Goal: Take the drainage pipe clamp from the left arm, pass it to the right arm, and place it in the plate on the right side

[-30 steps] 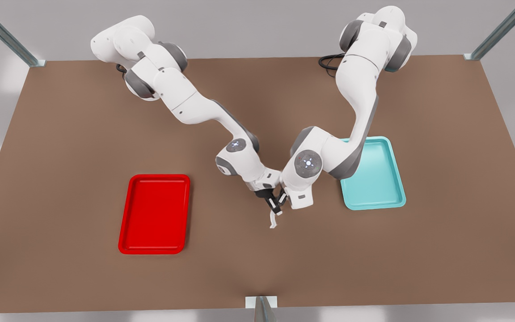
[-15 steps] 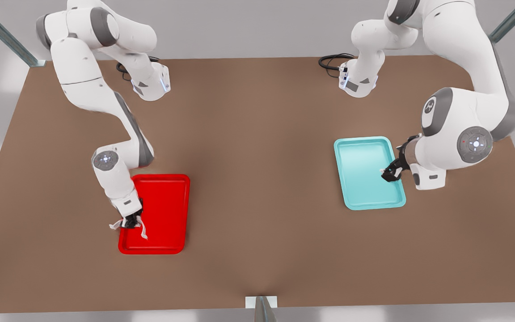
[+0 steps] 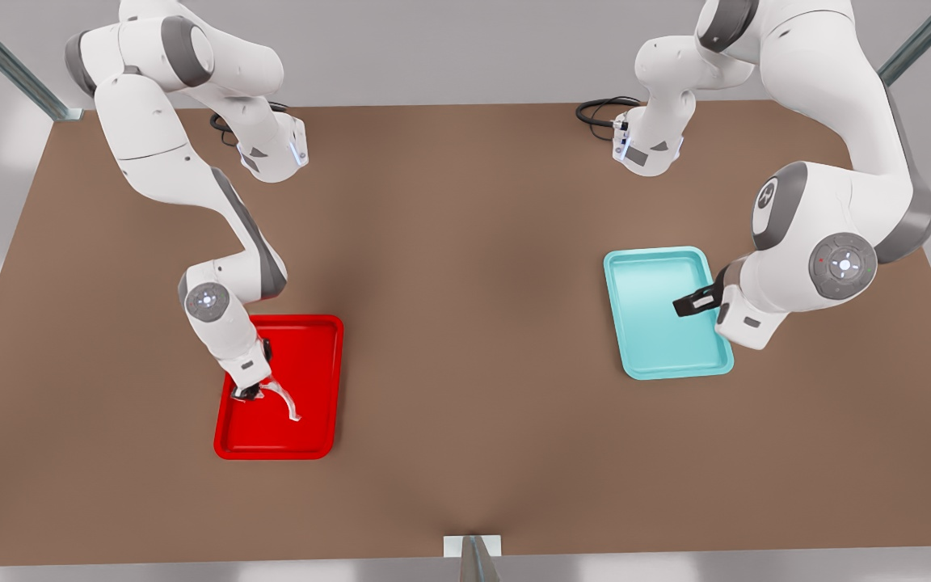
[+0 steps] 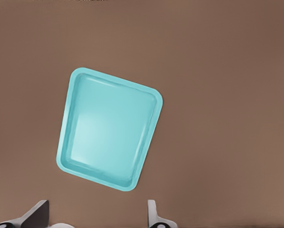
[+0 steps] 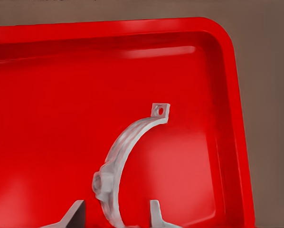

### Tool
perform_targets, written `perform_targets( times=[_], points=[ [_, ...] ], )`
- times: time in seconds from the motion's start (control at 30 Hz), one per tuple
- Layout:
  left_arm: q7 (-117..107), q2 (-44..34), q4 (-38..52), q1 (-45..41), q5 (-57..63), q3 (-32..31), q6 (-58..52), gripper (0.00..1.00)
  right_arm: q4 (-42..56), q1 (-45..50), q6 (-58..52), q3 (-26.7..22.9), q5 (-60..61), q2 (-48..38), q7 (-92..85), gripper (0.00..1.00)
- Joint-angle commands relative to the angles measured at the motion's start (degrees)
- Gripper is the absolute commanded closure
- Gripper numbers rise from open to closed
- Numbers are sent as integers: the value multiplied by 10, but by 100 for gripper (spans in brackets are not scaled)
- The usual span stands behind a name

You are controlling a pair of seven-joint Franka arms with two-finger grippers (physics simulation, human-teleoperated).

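The clamp lay over the floor of the plate, toward its near half in the front view, its white arch curving away from my right gripper. In my right wrist view the clamp ran up from between my two fingertips, one holed foot lifted at the far end, the red floor showing all round it. My right fingers stood apart on either side of the strap; I could not tell whether they touched it, nor whether the clamp rested on the floor or hung just above it. Nothing else was in the plate.

The plate sat on the brown table, on the front view's left. My right arm reached down to it from the far left corner of that view.

Well apart, on the front view's right, the teal tray lay on the same table, with nothing lying in it. My left gripper hung over the tray's right part, its dark fingers pointing toward the tray's middle. My left wrist view looked down on the tray, and there my left fingers were spread wide, holding nothing.
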Motion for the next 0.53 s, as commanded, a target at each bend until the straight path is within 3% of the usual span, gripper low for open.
perform_targets(
  times=[0.0, 0.13, 0.17, 0.2, 0.23, 0.27, 0.33, 0.4, 0.5],
  points=[
    [220, -1, -1, 0, 7, 0, -1, 0, 5, -1, -36, 3, 13, 0, -5, 0],
    [222, -3, 0, 0, 8, 0, -1, 0, 72, 1, -97, 5, 31, -19, -2, 0],
    [222, -3, 0, 0, 11, 0, -1, 0, 178, 3, -233, 5, 89, -14, 0, 0],
    [222, -3, 0, 0, 12, 0, -2, 0, 246, 6, -370, 3, 106, -17, 141, 0],
    [222, -3, 0, 0, 11, -1, -3, 0, 312, 3, -534, 2, 110, -9, 419, 0],
    [222, -3, 0, 0, 11, 0, -4, 0, 319, -6, -618, -3, 115, -45, 593, 0],
    [223, -3, 0, 0, 11, -1, -6, 0, 311, -32, -692, -4, 116, -149, 615, 0],
    [224, -3, 0, -2, 11, -1, -14, 0, 312, -52, -704, -39, 181, -189, 608, 0],
    [223, -3, 0, -2, 11, -1, -19, 0, 257, -56, -690, -41, 189, -238, 613, 0]
  ],
)
